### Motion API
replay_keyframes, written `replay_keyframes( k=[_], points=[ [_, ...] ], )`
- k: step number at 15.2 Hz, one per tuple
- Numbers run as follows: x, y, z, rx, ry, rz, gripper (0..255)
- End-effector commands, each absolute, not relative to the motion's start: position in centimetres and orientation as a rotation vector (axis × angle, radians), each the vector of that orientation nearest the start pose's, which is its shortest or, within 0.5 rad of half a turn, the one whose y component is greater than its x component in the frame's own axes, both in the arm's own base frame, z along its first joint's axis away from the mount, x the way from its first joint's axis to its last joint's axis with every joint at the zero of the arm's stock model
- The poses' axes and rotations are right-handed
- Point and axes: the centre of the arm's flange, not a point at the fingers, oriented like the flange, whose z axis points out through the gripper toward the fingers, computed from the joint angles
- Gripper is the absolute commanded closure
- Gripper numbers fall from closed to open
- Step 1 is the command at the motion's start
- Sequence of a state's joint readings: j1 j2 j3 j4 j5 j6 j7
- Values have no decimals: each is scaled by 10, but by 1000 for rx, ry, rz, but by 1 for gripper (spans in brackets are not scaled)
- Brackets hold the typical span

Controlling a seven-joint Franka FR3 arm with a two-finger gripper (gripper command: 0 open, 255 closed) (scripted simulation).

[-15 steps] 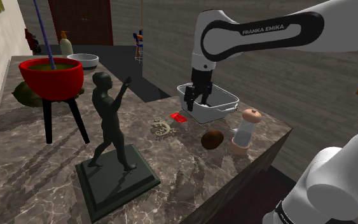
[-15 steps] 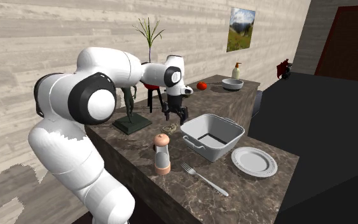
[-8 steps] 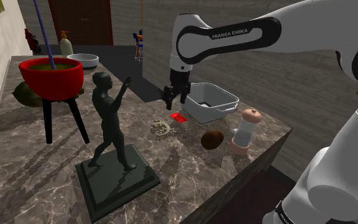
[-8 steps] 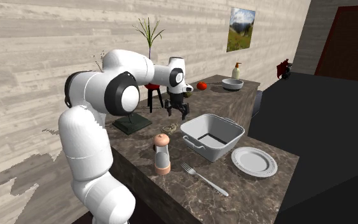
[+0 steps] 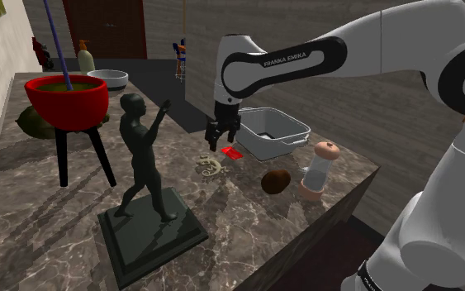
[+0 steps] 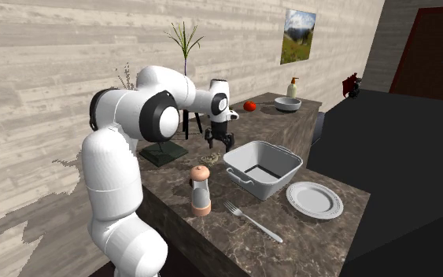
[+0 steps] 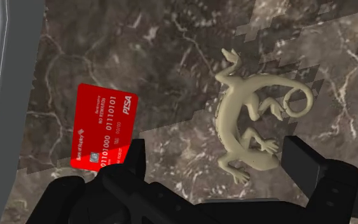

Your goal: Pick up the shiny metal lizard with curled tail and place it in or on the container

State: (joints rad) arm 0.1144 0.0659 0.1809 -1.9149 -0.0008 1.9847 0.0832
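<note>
The lizard (image 5: 211,166) lies untouched in the middle of the counter (image 5: 247,217), tail curled. Nearly above it hangs the tool (image 5: 222,137), fingers apart and empty, having swung over from the container (image 5: 293,132) by the counter's edge. A descent to grasp looks next.

We are seeing a home kitchen: a marbled surface (image 6: 306,228) is carrying a plate (image 6: 314,199), a fork (image 6: 252,221) and a grinder (image 6: 201,190).
</note>
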Motion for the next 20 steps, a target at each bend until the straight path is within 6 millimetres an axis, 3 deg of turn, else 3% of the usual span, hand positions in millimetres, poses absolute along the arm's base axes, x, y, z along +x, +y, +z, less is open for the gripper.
replay_keyframes(
  k=[1, 8, 9, 18, 19, 20],
  points=[
    [553, 166, 453, -3112, -332, -5, 0],
    [553, 166, 453, -3112, -332, -5, 0],
    [553, 166, 453, -3112, -332, -5, 255],
    [553, 166, 453, -3112, -332, -5, 255],
    [553, 166, 453, -3112, -332, -5, 0],
    [552, 180, 449, -3115, -375, -27, 0]
  ],
)
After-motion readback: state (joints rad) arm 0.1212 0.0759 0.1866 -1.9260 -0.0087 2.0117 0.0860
